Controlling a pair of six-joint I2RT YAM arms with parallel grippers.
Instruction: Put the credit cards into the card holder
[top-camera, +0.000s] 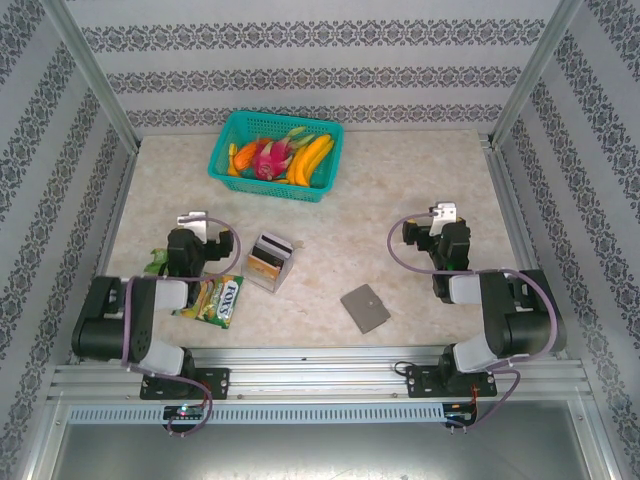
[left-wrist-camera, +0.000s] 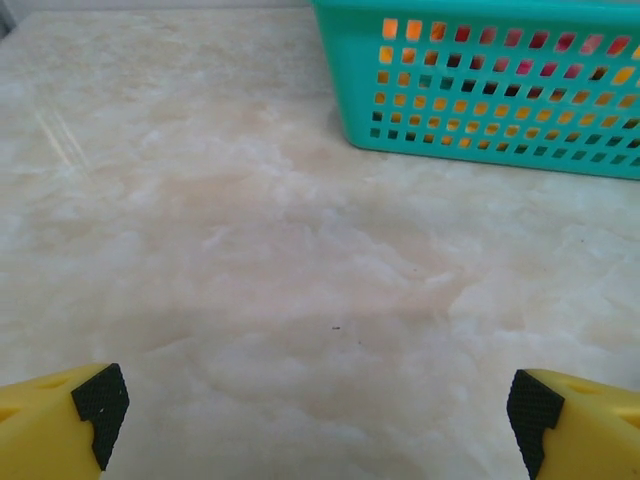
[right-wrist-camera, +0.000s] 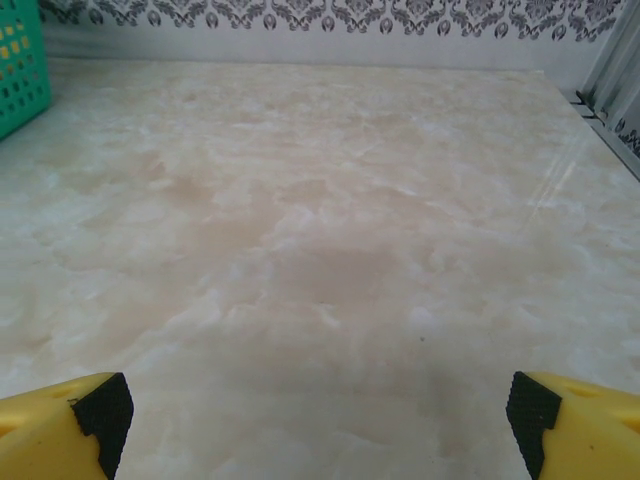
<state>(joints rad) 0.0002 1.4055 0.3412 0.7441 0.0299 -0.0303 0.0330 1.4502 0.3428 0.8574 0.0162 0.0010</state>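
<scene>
Yellow fingers with black pads edged the left gripper, which was spread wide and empty. The right gripper was just as released over bare tabletop. White lettering that looked like "FOX" showed on the green-yellow snack packet, which lay nearer the arms than the teal basket and to its left, half tucked under the left arm. The rest of the print was too small to read. The credit cards, tan-orange and dark, stood in a small silvery box on the arms' side of the basket, their faces illegible. The grey card holder lay flat, nearer the arms than the basket and to its right. Fruit in the basket was jumbled and hard to sort out. The table was beige and marbled, and the walls wore damask-striped paper.
</scene>
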